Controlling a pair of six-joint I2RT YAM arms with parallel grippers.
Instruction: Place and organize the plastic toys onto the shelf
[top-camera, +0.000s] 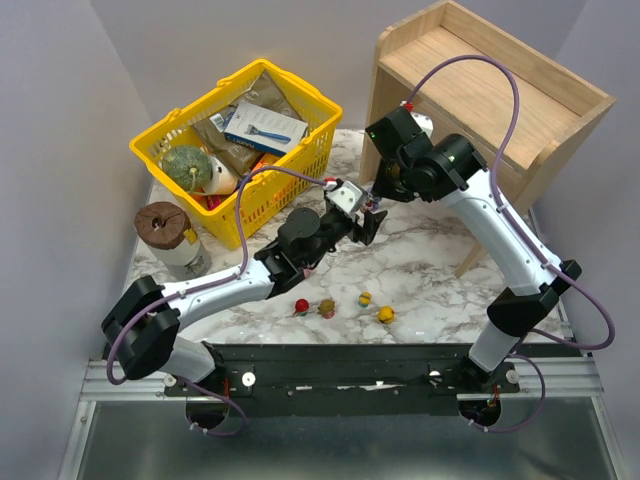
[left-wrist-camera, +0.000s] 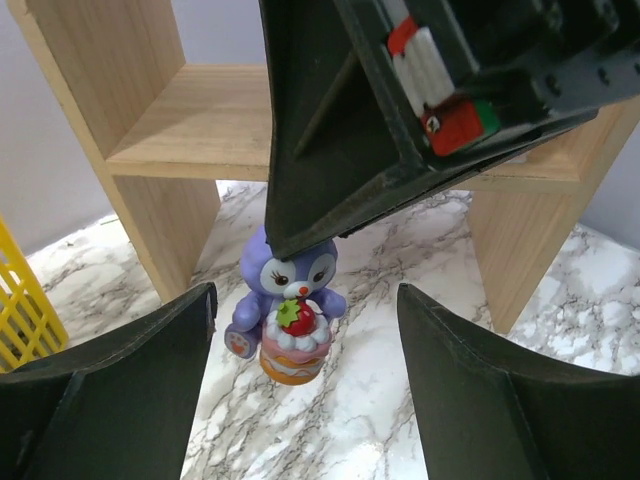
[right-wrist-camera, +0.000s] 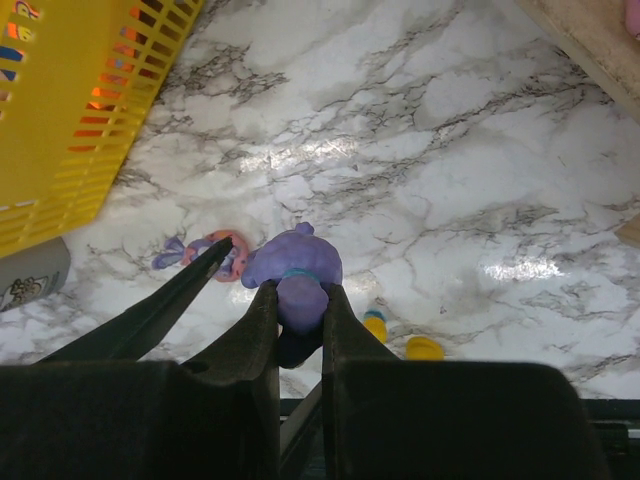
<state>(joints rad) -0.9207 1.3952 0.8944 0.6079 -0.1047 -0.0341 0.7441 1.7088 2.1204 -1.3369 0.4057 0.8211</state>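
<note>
**Purple toy pinched by right gripper, left gripper open around it**

Yellow basket (top-camera: 285, 180) of groceries sat far left, with a brown-lidded jar (top-camera: 165, 225) just beside it. Left gripper (left-wrist-camera: 303, 296) was wide open, one finger on each side of the purple toy (left-wrist-camera: 288, 280), touching neither side. Right gripper (right-wrist-camera: 298, 292) was above it, clamped tight on the toy's head and holding it upright over the marble table (top-camera: 420, 270), just in front of the shelf (top-camera: 470, 100). The toy's base was well clear of the table. A pink toy (right-wrist-camera: 205, 250) lay flat near the left finger. Toward the front edge lay a row: red toy (top-camera: 301, 306), brown toy (top-camera: 326, 308), two yellow toys (top-camera: 386, 315).
</note>
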